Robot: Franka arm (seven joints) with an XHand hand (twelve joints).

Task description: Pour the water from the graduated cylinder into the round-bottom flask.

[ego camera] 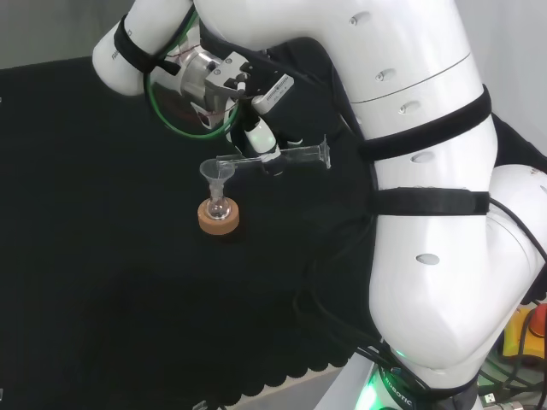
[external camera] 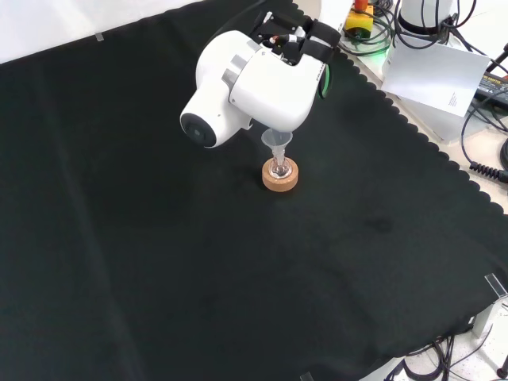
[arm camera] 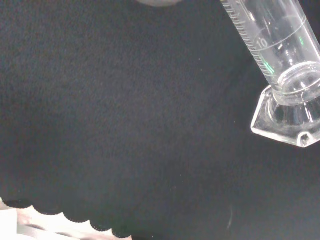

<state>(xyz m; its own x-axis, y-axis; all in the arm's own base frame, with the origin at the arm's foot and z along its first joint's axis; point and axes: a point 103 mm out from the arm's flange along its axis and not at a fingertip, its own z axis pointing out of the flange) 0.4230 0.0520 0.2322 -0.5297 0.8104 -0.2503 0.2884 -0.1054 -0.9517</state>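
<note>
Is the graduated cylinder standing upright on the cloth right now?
No: in the head view the graduated cylinder lies nearly level in the hand, its mouth over the funnel above the cork ring.

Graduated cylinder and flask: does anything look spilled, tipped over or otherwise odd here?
Nothing stands out. The graduated cylinder lies almost level in the hand, its mouth over the funnel, as pouring requires. The round-bottom flask sits upright in its cork ring. No spill shows on the cloth.
</note>
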